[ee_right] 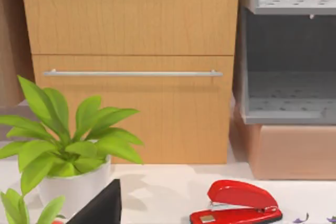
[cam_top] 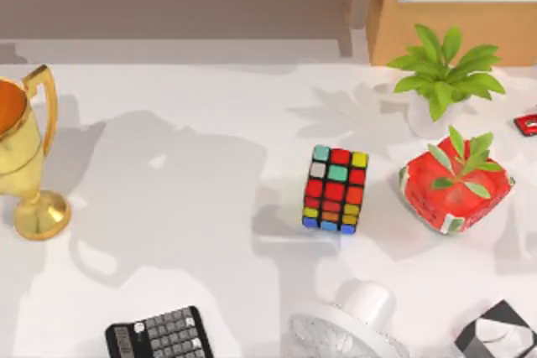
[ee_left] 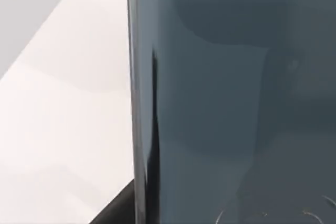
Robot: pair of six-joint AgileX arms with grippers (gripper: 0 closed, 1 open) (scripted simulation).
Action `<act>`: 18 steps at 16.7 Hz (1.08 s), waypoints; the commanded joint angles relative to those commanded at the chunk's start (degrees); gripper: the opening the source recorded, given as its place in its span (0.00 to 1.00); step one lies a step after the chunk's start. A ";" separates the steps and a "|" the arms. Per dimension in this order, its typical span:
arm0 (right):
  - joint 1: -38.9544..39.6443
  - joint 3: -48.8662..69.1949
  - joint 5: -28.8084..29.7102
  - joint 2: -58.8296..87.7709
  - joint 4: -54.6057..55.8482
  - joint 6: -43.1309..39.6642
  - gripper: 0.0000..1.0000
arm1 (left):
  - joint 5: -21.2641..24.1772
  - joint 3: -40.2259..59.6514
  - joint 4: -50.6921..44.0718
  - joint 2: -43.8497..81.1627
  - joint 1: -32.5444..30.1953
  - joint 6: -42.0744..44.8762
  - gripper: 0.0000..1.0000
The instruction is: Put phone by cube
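The cube (cam_top: 336, 189), black-framed with red, teal, yellow, orange and blue stickers, stands on the white table right of centre. The phone (ee_left: 236, 103) shows very close in the left wrist view, as a glossy dark blue-grey face with a thin edge running up and down. A dark finger (ee_left: 115, 211) of my left gripper lies against that edge, and the gripper looks shut on the phone. White table shows beside the phone. A dark part of my right gripper (ee_right: 102, 208) sits low in the right wrist view, facing the cabinet at the back.
A red pot with a plant (cam_top: 457, 194) stands just right of the cube. Behind it is a white potted plant (cam_top: 440, 73). A gold trophy (cam_top: 25, 157) is at far left. Along the front are a black calculator (cam_top: 159, 334), a white round object (cam_top: 352, 324) and a black-and-white box (cam_top: 499, 333). A red stapler (ee_right: 236, 205) lies at far right.
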 joint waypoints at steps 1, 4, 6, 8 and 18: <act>0.00 0.00 0.00 0.00 0.00 0.00 1.00 | 0.26 0.77 -0.46 0.85 -2.29 -1.54 0.00; 0.00 0.00 0.00 0.00 0.00 0.00 1.00 | 1.83 2.70 -1.58 3.67 -8.06 -6.84 0.00; 0.00 0.00 0.00 0.00 0.00 0.00 1.00 | 2.74 3.73 -1.79 5.46 -12.41 -9.27 0.00; 0.00 0.00 0.00 0.00 0.00 0.00 1.00 | 3.15 4.71 -2.04 7.50 -18.51 -11.02 0.00; 0.00 0.00 0.00 0.00 0.00 0.00 1.00 | 2.65 1.89 -13.83 15.23 -46.47 -13.32 0.00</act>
